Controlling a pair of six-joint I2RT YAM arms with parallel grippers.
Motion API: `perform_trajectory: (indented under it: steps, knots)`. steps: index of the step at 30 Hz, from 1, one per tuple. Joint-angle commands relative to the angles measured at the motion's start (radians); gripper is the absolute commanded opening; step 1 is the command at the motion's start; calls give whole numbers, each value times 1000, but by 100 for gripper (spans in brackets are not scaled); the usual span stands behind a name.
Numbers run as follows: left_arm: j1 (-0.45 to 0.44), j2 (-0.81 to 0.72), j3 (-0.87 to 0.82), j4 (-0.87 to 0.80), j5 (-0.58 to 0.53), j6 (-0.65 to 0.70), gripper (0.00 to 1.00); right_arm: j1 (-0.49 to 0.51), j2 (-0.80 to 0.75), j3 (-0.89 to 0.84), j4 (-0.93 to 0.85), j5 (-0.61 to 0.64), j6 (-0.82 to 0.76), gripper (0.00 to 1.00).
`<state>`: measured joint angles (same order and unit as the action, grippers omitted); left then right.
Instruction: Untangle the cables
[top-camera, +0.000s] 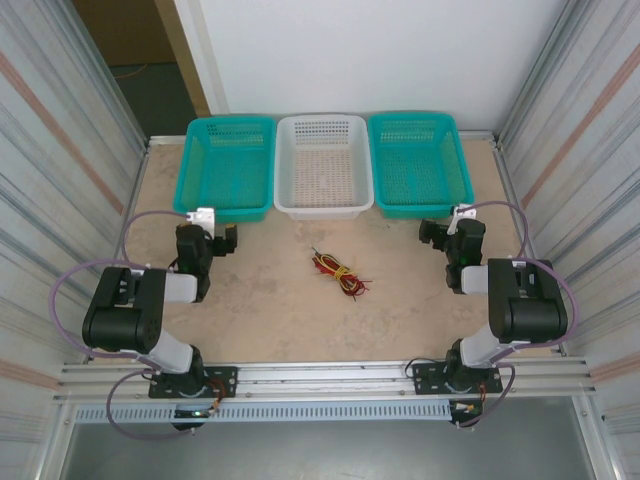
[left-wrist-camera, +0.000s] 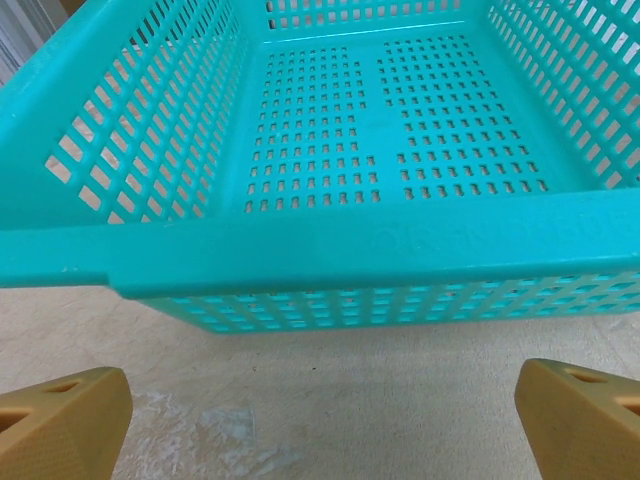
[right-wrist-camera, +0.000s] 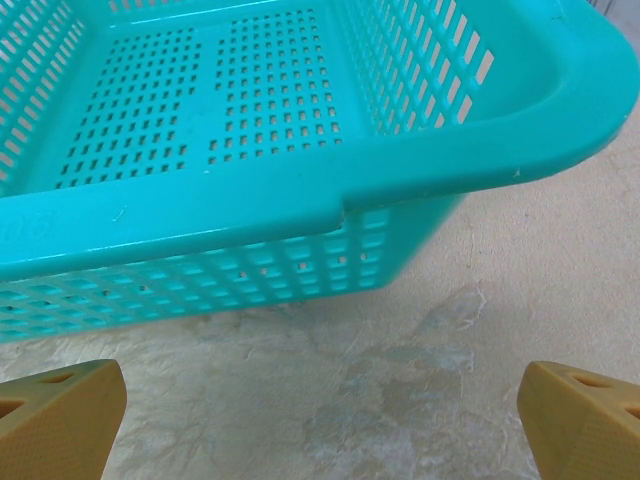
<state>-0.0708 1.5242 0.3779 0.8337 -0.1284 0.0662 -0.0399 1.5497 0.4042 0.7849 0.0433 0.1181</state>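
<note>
Tan fingers (left-wrist-camera: 60, 420) of the left gripper (top-camera: 224, 241) stand wide apart, empty, facing the left teal basket (top-camera: 230, 165). To its right, mid-table, the red, black and yellow cables (top-camera: 338, 271) lie bunched, running from far-left to near-right. The right gripper (top-camera: 436, 233), equally spread and empty, looks slightly nearer.

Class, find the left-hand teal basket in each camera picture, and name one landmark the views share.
Top external: left teal basket at the left end of the far row.
Left wrist: left teal basket spans the upper half, rim nearest.
Right wrist: the right teal basket spans the top instead.
Shared landmark: the beige table under the baskets.
</note>
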Motion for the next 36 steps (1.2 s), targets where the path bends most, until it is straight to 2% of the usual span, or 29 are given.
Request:
perform_trajectory:
  steps: [1, 7, 19, 21, 22, 23, 25, 27, 30, 33, 36]
  knots:
    - [15, -15, 21, -20, 28, -5, 99, -3, -8, 4, 14, -16, -26, 99]
    - [31, -15, 29, -36, 62, -11, 99, -2, -9, 6, 15, -16, -26, 99]
    - [29, -16, 26, -30, 62, -9, 99, -1, -10, 3, 16, -15, -27, 99]
    - [14, -35, 36, -42, 22, 4, 99, 25, -33, 7, -4, 93, -19, 99]
    - [-6, -86, 78, -171, -27, 15, 99, 45, -71, 16, -52, 183, -12, 99]
    - [-23, -147, 148, -372, -50, 22, 98, 54, -117, 34, -132, 233, 7, 99]
    - [-37, -205, 244, -577, -92, 10, 99, 27, -189, 55, -270, 241, 85, 99]
    - [-50, -250, 286, -690, -122, -33, 99, 11, -238, 45, -334, 231, 117, 99]
    - [-72, -335, 331, -856, -123, -159, 99, 38, -310, 18, -401, 299, 143, 99]
    - [-119, -408, 394, -1078, -159, -305, 98, 60, -397, 102, -690, 382, 249, 99]
    - [-158, -466, 435, -1272, -139, -432, 96, 154, -457, 197, -949, 486, 309, 99]
